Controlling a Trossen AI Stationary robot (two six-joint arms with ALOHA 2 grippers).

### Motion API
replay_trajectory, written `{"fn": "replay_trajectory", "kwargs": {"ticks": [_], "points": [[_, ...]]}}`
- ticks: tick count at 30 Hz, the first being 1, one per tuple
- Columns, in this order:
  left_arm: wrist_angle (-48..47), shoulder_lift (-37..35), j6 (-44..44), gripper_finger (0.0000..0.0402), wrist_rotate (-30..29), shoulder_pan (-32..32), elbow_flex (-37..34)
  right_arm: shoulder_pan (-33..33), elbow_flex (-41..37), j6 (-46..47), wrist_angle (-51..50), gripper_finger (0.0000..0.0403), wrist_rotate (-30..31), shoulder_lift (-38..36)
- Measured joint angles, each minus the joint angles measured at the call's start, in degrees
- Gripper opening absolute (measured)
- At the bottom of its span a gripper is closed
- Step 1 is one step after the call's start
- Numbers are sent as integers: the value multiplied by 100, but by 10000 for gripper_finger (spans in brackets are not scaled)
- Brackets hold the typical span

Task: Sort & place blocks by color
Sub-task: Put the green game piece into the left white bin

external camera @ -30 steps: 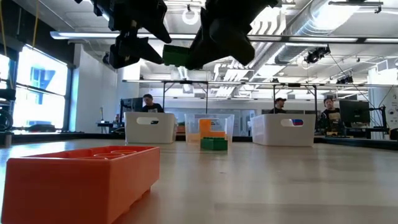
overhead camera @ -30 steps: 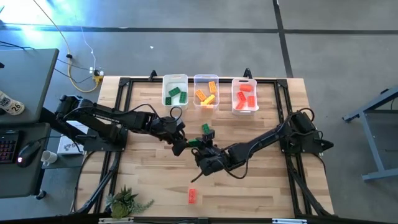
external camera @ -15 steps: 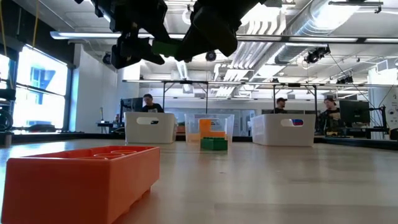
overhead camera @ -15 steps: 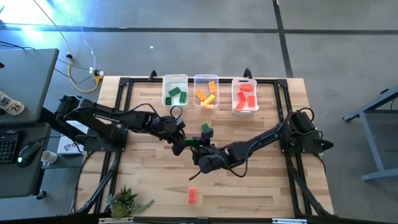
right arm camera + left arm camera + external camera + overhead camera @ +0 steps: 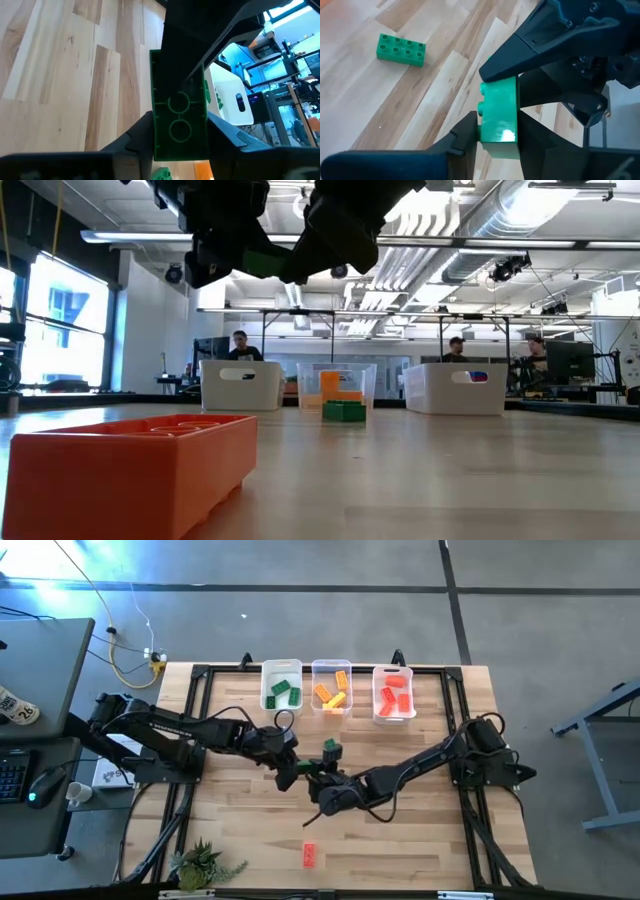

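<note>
- Left gripper [image 5: 498,137]: jaws clenched on a green block [image 5: 500,115], one finger pressed to each side; held above the middle of the desk [image 5: 420,840].
- Right gripper [image 5: 180,132]: jaws clenched on the same green block [image 5: 180,115], its hollow underside with two rings facing the right wrist camera. Both grippers meet at this one block, mid-air.
- High view: the two grippers [image 5: 308,772] join just below a second green block [image 5: 331,748], which lies loose on the desk, apart from them.
- Left wrist view: that loose green block [image 5: 401,49] lies flat, studs up, two rows of four.
- Low view: both arms enter from above; a sliver of green [image 5: 268,260] shows between the dark jaws.
- A red block [image 5: 309,855] lies alone near the desk's front edge, well apart from the grippers; it fills the near left of the low view [image 5: 130,465].
- Three translucent bins stand in a row at the far edge: left bin [image 5: 281,669] holds green blocks, middle bin [image 5: 331,666] orange blocks, right bin [image 5: 393,673] red blocks.
- A small plant [image 5: 205,862] sits at the front left corner.
- No brand marks or legible writing on blocks or bins.
- People sit at workstations in the room behind [image 5: 240,342].
</note>
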Motion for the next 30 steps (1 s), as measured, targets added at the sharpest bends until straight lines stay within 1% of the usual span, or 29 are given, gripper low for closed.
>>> {"fn": "replay_trajectory", "kwargs": {"ticks": [2,5,8,11,13,16,19,21,24,30], "points": [[-2,0,69,78,-50,0,0,-12,-2,2,-1,130,6,0],[-29,2,193,77,-182,1,0,-20,-2,255,59,178,8,0],[-76,2,278,78,-382,0,0,-13,0,622,62,221,141,0],[-224,2,332,75,-712,16,0,-12,0,875,-45,245,241,0],[-395,2,410,74,-1024,68,0,-13,0,1012,-143,251,257,0],[-633,2,427,75,-1638,230,0,-13,0,1224,-295,253,249,0],[-757,2,568,77,-2180,469,0,-13,0,1416,-441,254,230,0],[-765,2,690,77,-2433,678,0,-13,0,1462,-495,255,220,0],[-769,2,971,77,-2667,1084,0,-13,0,1462,-521,255,216,0],[-793,2,1343,78,-2699,2019,0,-13,2,1460,-522,255,216,0]]}}
